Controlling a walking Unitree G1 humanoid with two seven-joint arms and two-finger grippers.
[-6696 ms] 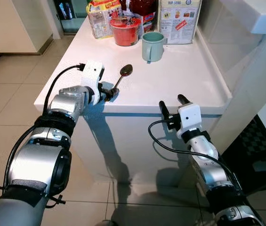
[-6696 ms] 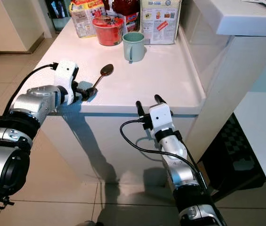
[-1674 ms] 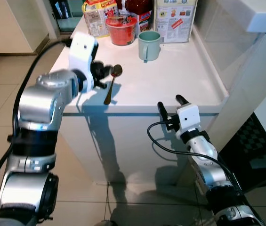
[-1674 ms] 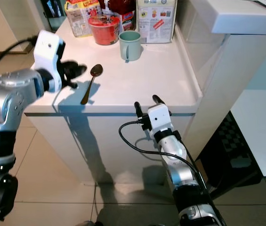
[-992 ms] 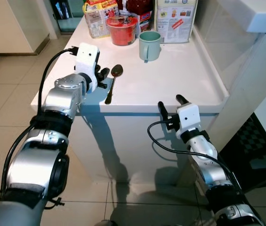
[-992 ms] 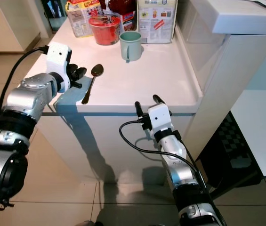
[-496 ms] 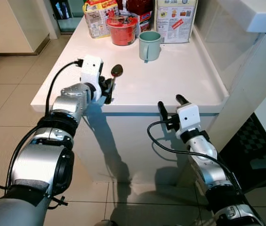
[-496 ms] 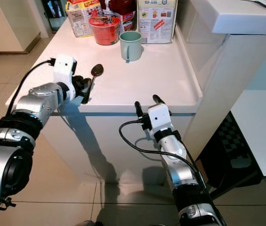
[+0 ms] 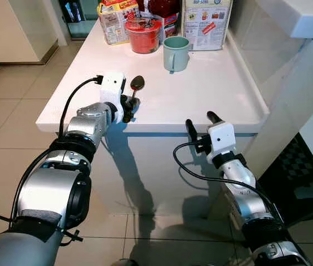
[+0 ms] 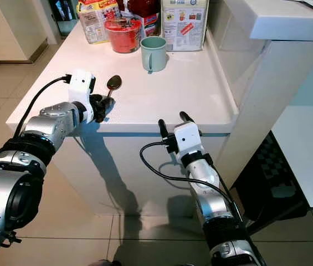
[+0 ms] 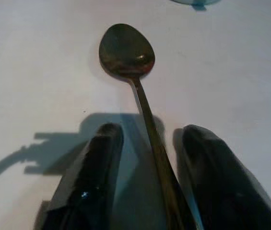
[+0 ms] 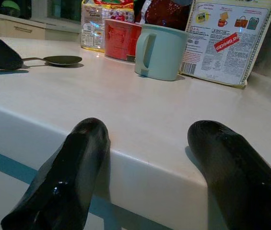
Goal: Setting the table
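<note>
A dark metal spoon (image 9: 137, 82) lies on the white counter (image 9: 217, 94), bowl pointing away from me. My left gripper (image 9: 128, 106) rests at the counter's front left, open, one finger on each side of the spoon's handle (image 11: 147, 120). A small gap shows on both sides of the handle in the left wrist view. A pale green mug (image 9: 176, 53) stands further back. My right gripper (image 9: 200, 123) hangs open at the counter's front edge, holding nothing.
A red bowl (image 9: 143, 34), a snack bag (image 9: 114, 19) and a carton (image 9: 206, 22) crowd the counter's far end. A white wall panel (image 9: 289, 105) rises on the right. Tiled floor (image 9: 6, 111) lies to the left.
A second ago my left gripper was already at the spoon's handle; it has since shifted slightly and now straddles it. The spoon and my right arm have stayed put.
</note>
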